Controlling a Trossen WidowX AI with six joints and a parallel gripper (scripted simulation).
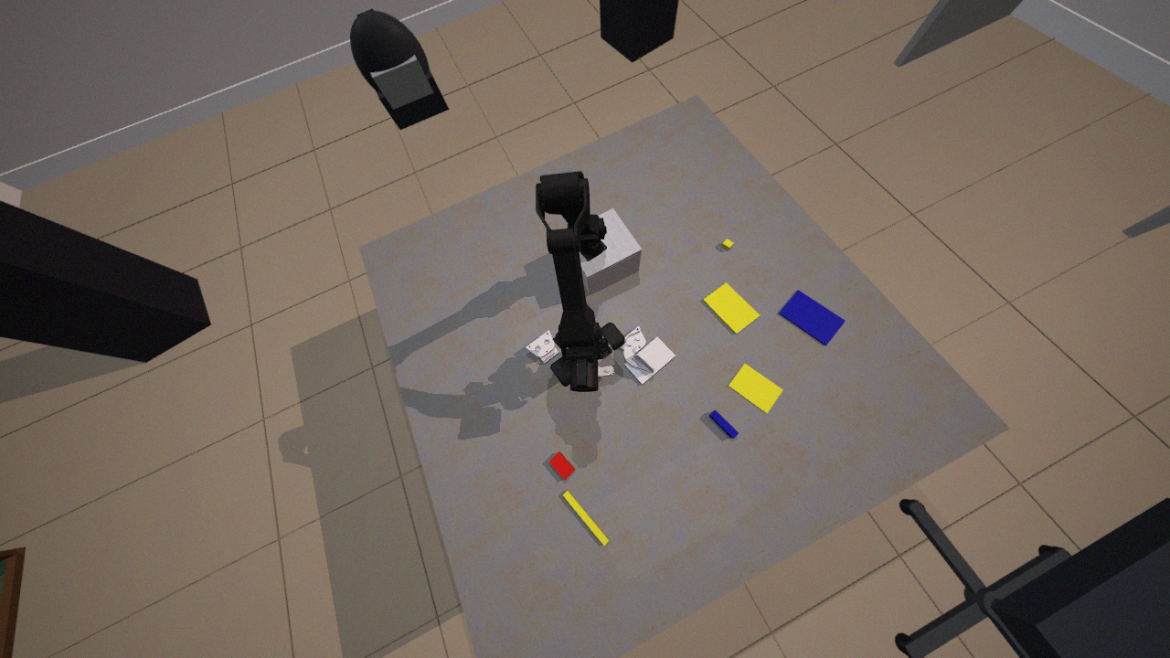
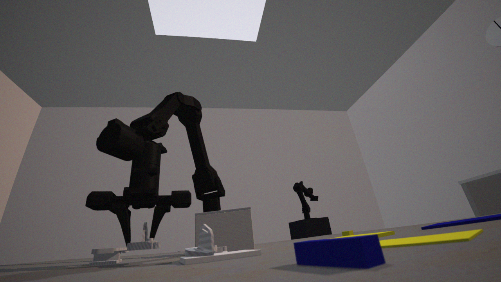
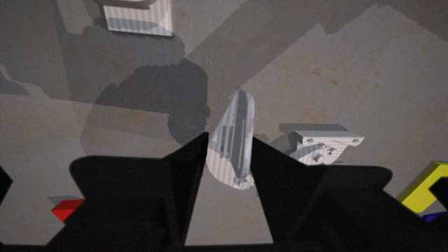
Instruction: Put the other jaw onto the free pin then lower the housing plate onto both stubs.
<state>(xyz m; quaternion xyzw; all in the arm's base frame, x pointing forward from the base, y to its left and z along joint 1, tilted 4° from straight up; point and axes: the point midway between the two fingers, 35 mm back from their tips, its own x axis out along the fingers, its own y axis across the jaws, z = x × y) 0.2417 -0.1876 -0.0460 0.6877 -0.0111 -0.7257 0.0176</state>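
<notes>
My gripper (image 2: 140,241) (image 3: 227,137) is shut on the loose white jaw (image 1: 606,371) (image 2: 143,246) (image 3: 227,164). It holds the jaw upright by its tall fin, a little above the table, with the toothed end low in the wrist view. The white base (image 1: 644,379) (image 2: 238,254) (image 3: 329,134) lies just right of the gripper and carries the other jaw (image 1: 654,354) (image 2: 206,240). In the wrist view my right finger covers part of the base. The white housing plate (image 1: 539,347) (image 2: 105,256) (image 3: 140,21) lies on the table left of the gripper. The free pin cannot be made out clearly.
Yellow plates (image 1: 730,308) (image 1: 755,387), a blue plate (image 1: 811,317) and a blue bar (image 1: 723,423) (image 2: 337,251) lie to the right. A red block (image 1: 561,465) (image 3: 68,209) and a yellow bar (image 1: 585,517) lie nearer the front. The arm's pedestal (image 1: 617,263) stands behind.
</notes>
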